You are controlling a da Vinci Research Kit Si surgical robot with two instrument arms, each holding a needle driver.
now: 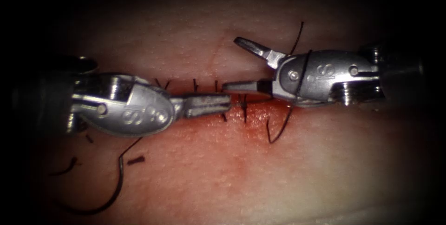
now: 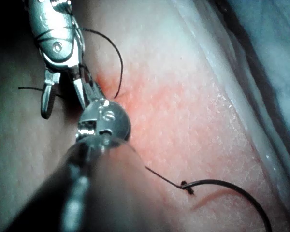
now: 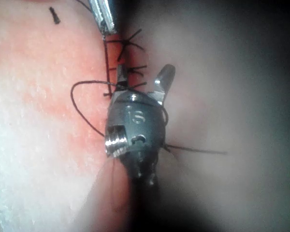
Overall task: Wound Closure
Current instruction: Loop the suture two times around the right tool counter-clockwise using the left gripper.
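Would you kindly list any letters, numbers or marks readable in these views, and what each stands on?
"S": stamped on the right tool body, endoscope view, jaws open.
"S", then unreadable marks: on the left tool body.
"S", faint: on the right tool's body, right wrist view.

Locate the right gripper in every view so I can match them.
Endoscope view: right gripper, open and empty, one jaw over the cut, tip to tip with the shut left gripper.
Left wrist view: open, just beyond the left arm's wrist.
Right wrist view: open over the stitches.
Shared landmark: the thread loop beside it.
The needle lies loose.
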